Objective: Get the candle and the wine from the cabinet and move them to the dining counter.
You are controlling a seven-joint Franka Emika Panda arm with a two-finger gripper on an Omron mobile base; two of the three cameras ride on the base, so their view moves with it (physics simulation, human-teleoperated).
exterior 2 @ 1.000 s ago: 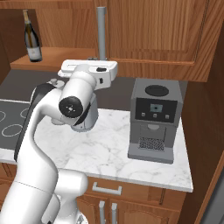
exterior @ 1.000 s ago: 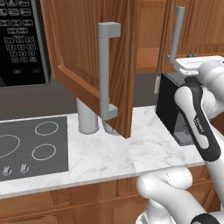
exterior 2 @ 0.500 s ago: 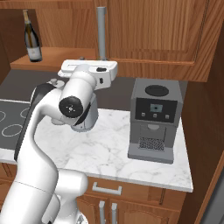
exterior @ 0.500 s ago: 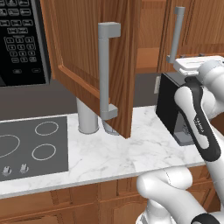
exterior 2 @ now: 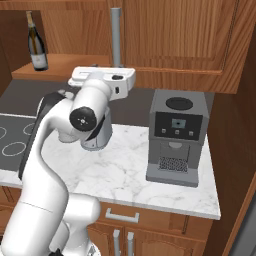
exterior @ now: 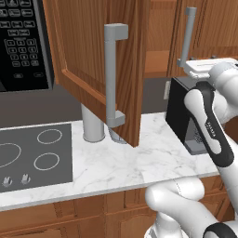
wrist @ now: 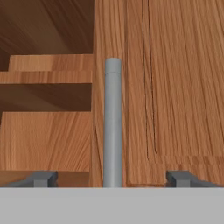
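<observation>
The wine (exterior 2: 36,42), a dark bottle with a pale label, stands on the lower shelf of the brown wall cabinet (exterior 2: 170,35). My gripper (wrist: 112,179) is open, its fingertips (wrist: 41,178) on either side of the grey bar handle (wrist: 113,127) without touching it. That handle (exterior: 188,30) belongs to the cabinet's right door, and my hand (exterior: 204,69) sits at its lower end. The left door (exterior: 93,56) hangs wide open. The candle and the dining counter are out of view.
A black coffee machine (exterior 2: 175,140) stands on the marble worktop (exterior: 139,167) under my hand. A tall grey canister (exterior: 93,123) stands behind the open door. A cooktop (exterior: 32,158) lies at the left, with a microwave (exterior: 21,46) above it.
The arm and both cabinet doors stand where they were. The jaws have spread from shut to wide apart around the bar handle.
</observation>
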